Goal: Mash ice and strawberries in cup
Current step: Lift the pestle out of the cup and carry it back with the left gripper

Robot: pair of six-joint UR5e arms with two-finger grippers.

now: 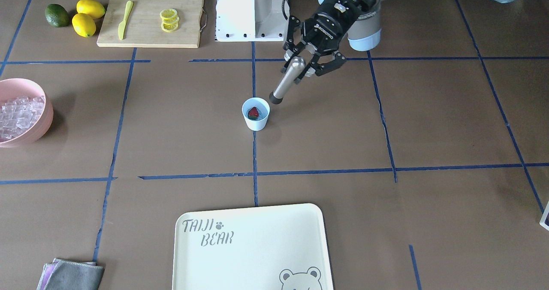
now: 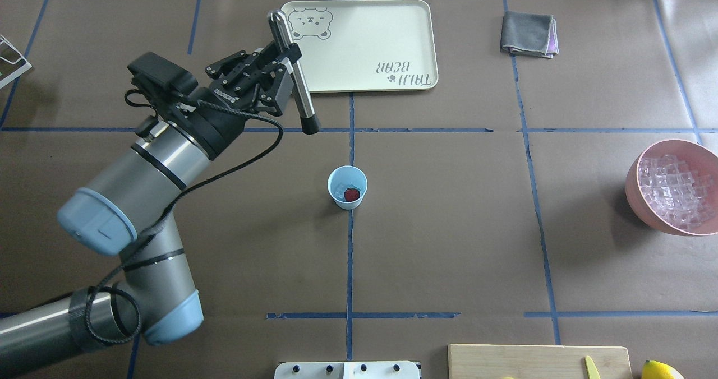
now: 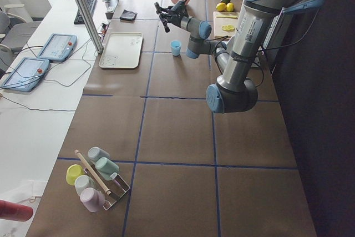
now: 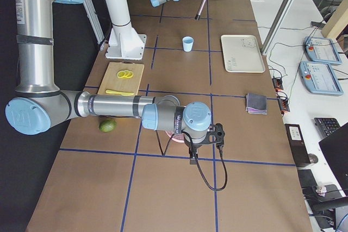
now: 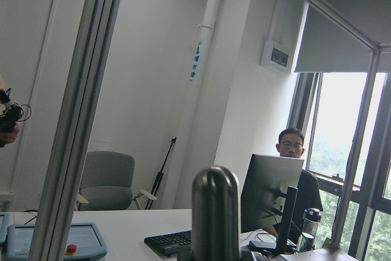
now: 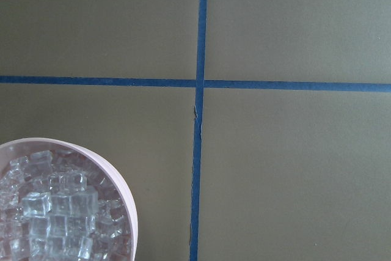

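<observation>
One red strawberry (image 1: 253,113) (dark-topped) lies in pale-blue cup (image 1: 257,125)

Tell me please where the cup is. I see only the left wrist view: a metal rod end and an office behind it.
Observer: The cup stands upright at mid-table. The dark tip of the pestle hangs near it, on the robot's left side, not inside it.
Operator: Is something in the cup?
Observer: Yes, one strawberry.
Operator: How is the pestle held?
Observer: The left gripper is shut on its upper part, and the pestle is tilted.
</observation>
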